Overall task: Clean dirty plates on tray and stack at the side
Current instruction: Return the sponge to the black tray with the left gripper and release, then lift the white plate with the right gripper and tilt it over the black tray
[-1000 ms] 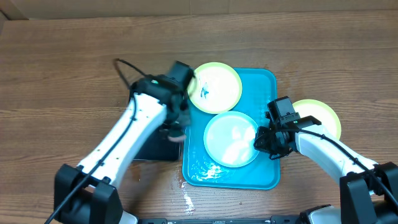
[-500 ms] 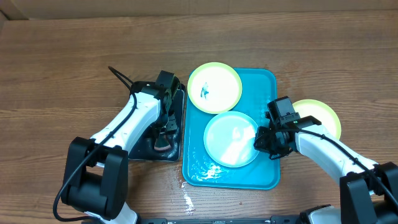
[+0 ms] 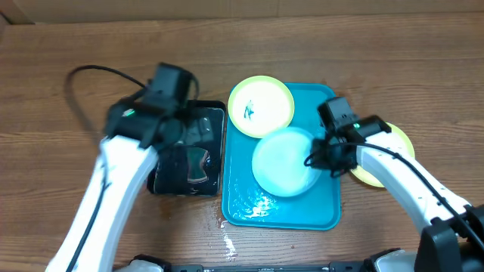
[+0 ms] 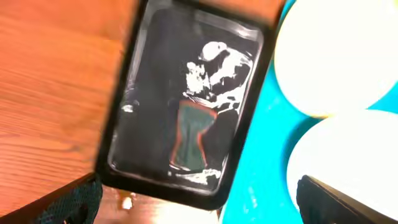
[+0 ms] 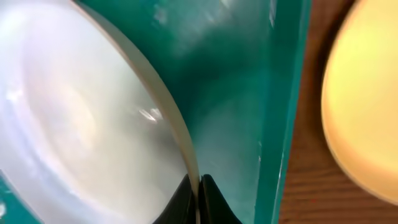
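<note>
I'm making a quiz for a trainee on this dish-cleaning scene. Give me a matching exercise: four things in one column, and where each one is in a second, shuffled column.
Things:
1. light blue plate
2. smeared yellow-green plate
3. plain yellow-green plate
4. dark pad

Places:
A. on the table, to the right of the turquoise tray
B. lying in the black tray
C. pinched at its rim by the right fingers
D. overlapping the turquoise tray's far left corner

Pairs: 1-C, 2-D, 3-A, 4-B
</note>
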